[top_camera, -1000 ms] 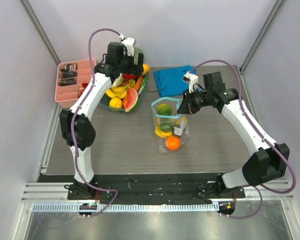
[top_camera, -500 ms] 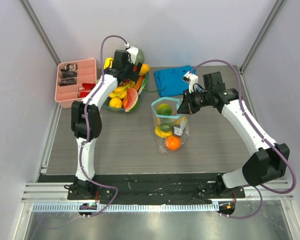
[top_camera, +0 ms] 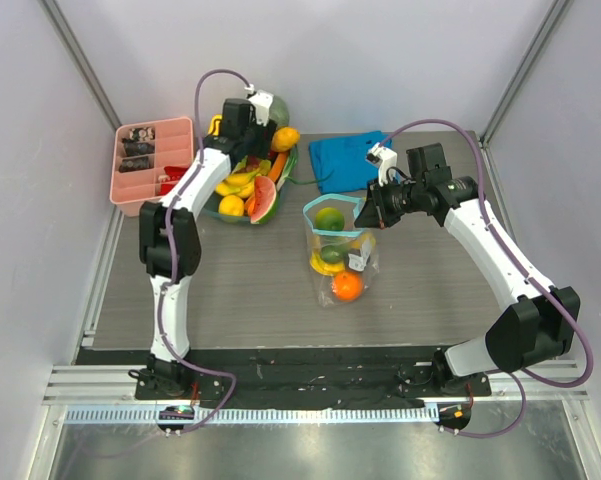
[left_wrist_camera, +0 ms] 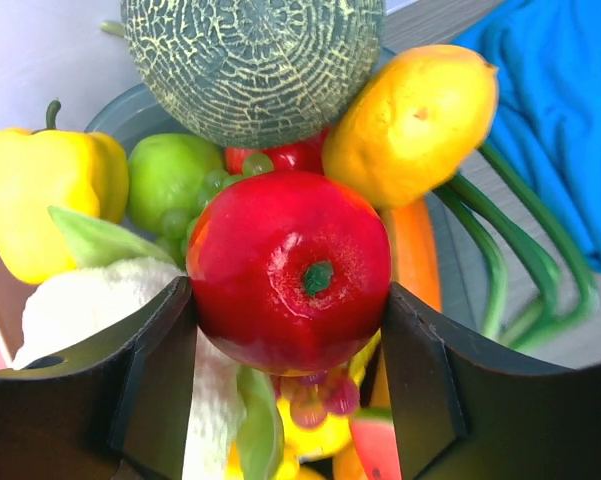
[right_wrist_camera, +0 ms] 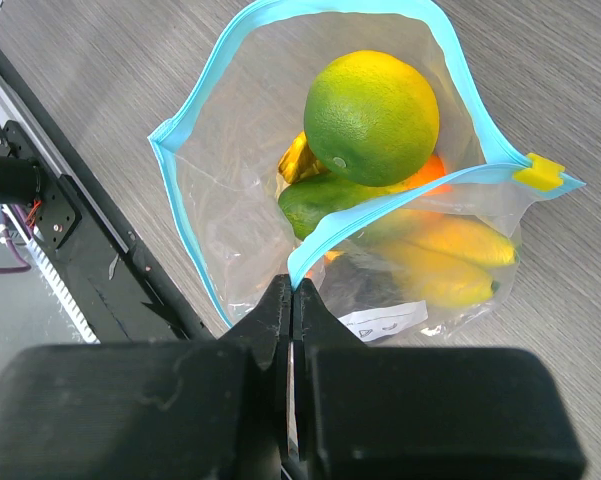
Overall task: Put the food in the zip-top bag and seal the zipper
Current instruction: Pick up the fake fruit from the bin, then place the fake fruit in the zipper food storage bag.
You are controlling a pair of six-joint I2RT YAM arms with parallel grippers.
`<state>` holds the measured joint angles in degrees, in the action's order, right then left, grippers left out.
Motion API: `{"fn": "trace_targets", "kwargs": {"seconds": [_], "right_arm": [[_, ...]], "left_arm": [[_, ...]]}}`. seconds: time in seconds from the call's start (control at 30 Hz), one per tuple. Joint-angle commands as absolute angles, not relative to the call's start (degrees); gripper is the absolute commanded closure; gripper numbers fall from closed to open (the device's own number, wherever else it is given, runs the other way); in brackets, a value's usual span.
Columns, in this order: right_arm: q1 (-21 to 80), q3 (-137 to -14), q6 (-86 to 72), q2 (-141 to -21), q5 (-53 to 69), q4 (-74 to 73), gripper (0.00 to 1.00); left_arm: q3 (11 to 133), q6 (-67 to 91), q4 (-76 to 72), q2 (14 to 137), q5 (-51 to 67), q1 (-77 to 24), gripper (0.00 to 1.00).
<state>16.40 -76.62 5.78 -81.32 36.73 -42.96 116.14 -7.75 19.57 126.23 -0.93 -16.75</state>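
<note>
"So why does the right gripper (right_wrist_camera: 291, 295) sit pinched on the zipper (right_wrist_camera: 195, 85) and not on any fruit?"

"It looks like a holding job. Its jaws are pressed together on the near lip of the zip-top bag (top_camera: 340, 255), lifting that edge so the mouth stands wide. A thin bag like that would likely slump closed without it."

"And where is the bag?"

"Mid-table, in front of the blue cloth (top_camera: 345, 160), mouth toward the back. It is already partly filled: a green-yellow citrus (right_wrist_camera: 370, 115) on top, bananas (right_wrist_camera: 450, 260) under it, and an orange (top_camera: 347, 287) at the bottom."

"What about the left gripper (left_wrist_camera: 288, 300)?"

"It is over the fruit bowl (top_camera: 212, 212) at the back left, beside the pink tray (top_camera: 145, 165). Its two fingers are clamped on the sides of a red apple (left_wrist_camera: 290, 270), which seems to be the next piece meant for the bag."

"Can the overhead view confirm that grasp?"

"No. From above, the wrist covers the fingers and the apple cannot be made out. Only the left wrist camera shows the grip, with a netted melon (left_wrist_camera: 250, 60) and a yellow pepper (left_wrist_camera: 50, 190) crowding behind."

"And the right wrist camera?"

"It shows the pinch point on the strip and what lies inside the bag, but nothing of the bowl. The overhead view alone shows how far apart bowl and bag are."

"So sealing is some way off?"

"Probably; the mouth is open."
</note>
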Motion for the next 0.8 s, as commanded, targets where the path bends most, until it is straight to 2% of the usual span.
{"fn": "trace_targets", "kwargs": {"seconds": [0.0,0.07,0.2,0.4,0.6,0.77], "right_arm": [[16.7,-77.08,6.5,-80.6,37.27,-41.13,0.99],[16.61,-77.17,6.59,-80.51,37.27,-41.13,0.99],[16.7,-76.91,6.77,-79.98,37.27,-41.57,0.99],[16.61,-75.41,7.65,-78.49,36.83,-41.66,0.99],[16.7,-74.97,8.26,-77.43,36.3,-41.22,0.99],[16.7,-74.53,8.96,-76.73,35.51,-41.22,0.99]], "left_arm": [[114.7,-4.67,18.19,114.62,3.77,-16.26,0.6],[114.08,-2.21,20.55,110.59,7.01,-16.26,0.6],[111.1,5.7,24.94,105.04,20.87,-18.1,0.6],[105.74,13.97,26.89,100.46,28.91,-26.88,0.59],[100.03,24.33,26.98,102.74,33.39,-33.04,0.6],[97.3,32.77,26.11,107.05,41.72,-33.22,0.63]]}}
